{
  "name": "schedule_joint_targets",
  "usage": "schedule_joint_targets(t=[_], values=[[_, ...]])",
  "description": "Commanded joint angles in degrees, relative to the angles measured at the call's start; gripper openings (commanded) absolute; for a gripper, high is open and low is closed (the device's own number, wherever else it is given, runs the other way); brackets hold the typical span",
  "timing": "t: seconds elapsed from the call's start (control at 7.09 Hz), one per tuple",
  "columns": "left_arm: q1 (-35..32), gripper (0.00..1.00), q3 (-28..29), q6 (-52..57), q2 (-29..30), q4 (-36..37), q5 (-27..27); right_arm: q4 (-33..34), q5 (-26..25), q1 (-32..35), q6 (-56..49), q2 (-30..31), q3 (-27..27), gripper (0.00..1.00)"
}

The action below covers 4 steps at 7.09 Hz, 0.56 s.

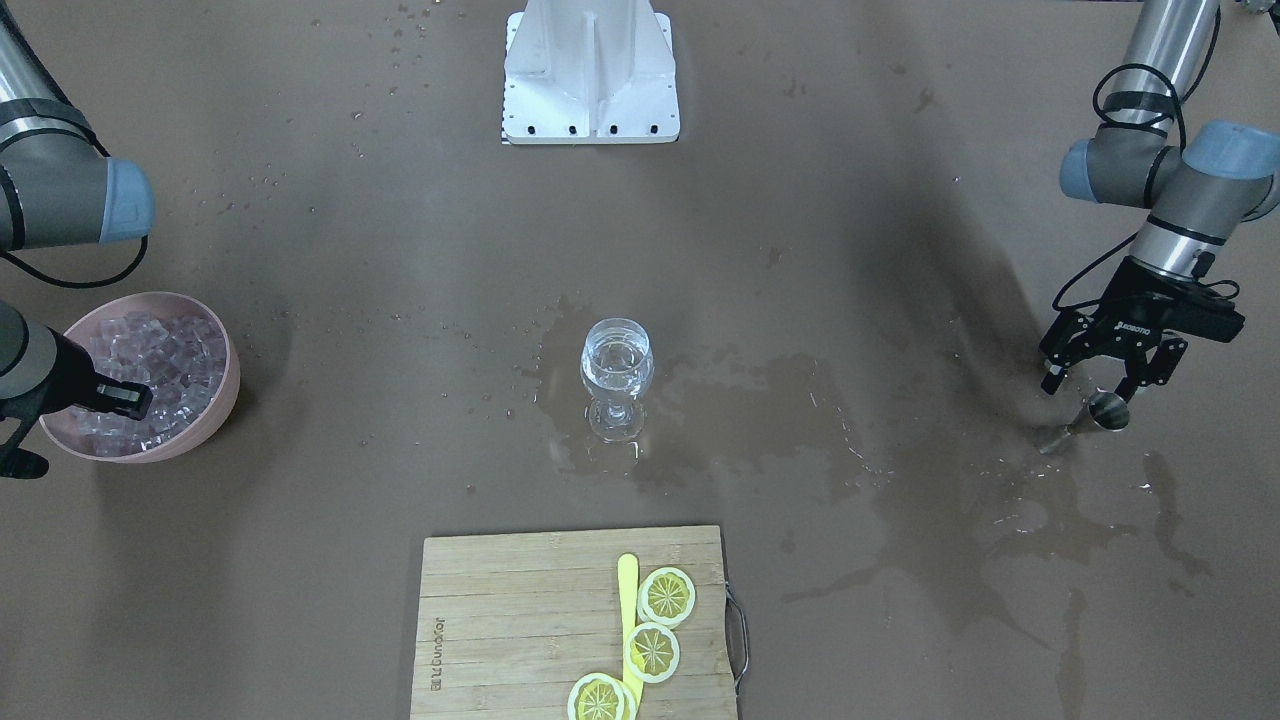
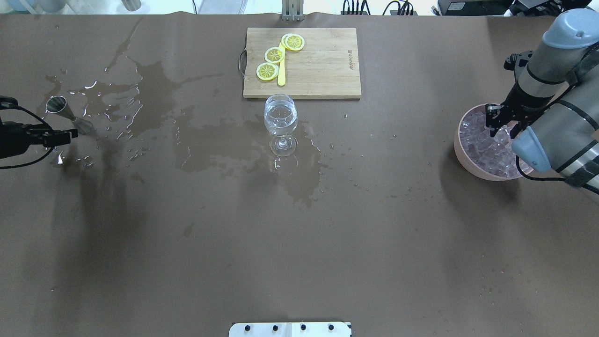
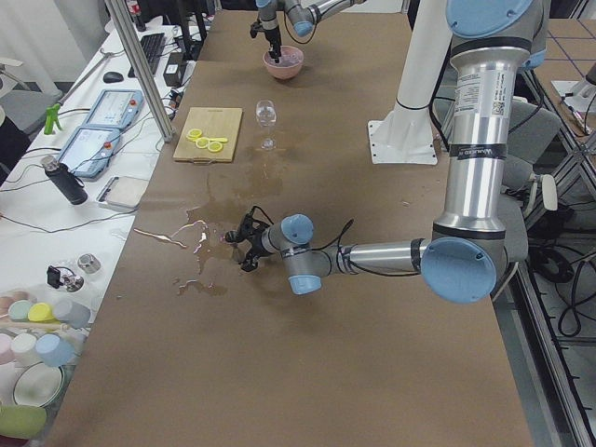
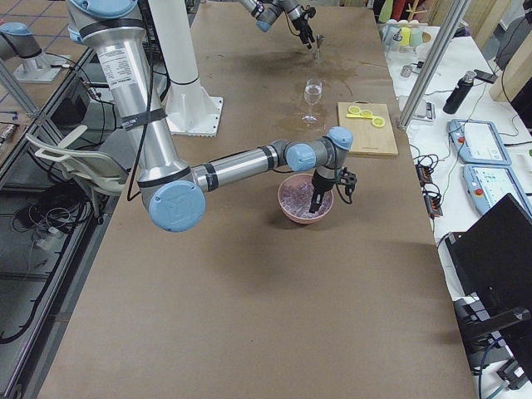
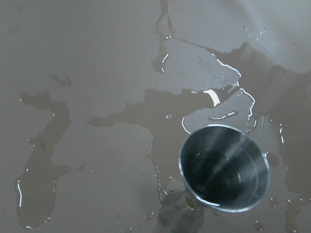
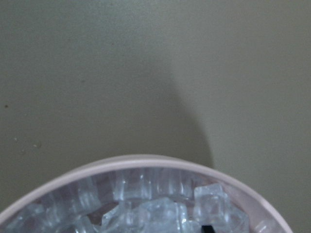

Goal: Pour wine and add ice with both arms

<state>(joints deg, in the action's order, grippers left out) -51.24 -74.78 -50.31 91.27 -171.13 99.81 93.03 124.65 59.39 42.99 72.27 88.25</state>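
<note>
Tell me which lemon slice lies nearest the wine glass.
The lemon slice at the end of the row by the board's handle; the other two lie farther from the wine glass.

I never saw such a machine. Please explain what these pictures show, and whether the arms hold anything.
It is a robot with two arms, each ending in a two-finger gripper. Four fixed cameras view the table from front, behind and both ends; two sit on the wrists. On the wet table stand a wine glass with clear liquid, a wooden board with lemon slices, and a pink bowl of ice. The left gripper hangs open above a metal measuring cup. The right gripper reaches into the bowl, jaws apart; whether it grips ice is unclear.
</note>
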Motion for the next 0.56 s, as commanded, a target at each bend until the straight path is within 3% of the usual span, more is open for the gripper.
schedule_joint_targets(t=[0.0, 0.42], values=[[2.46, 0.95, 2.96, -0.14, -0.21, -5.24, -4.00, 0.58, -0.72, 0.02, 0.16, -0.11, 0.00, 0.40], [2.90, 0.95, 3.33, -0.14, -0.13, -7.11, -7.17, 0.93, -1.08, -0.15, 1.92, -0.20, 0.52, 0.43]])
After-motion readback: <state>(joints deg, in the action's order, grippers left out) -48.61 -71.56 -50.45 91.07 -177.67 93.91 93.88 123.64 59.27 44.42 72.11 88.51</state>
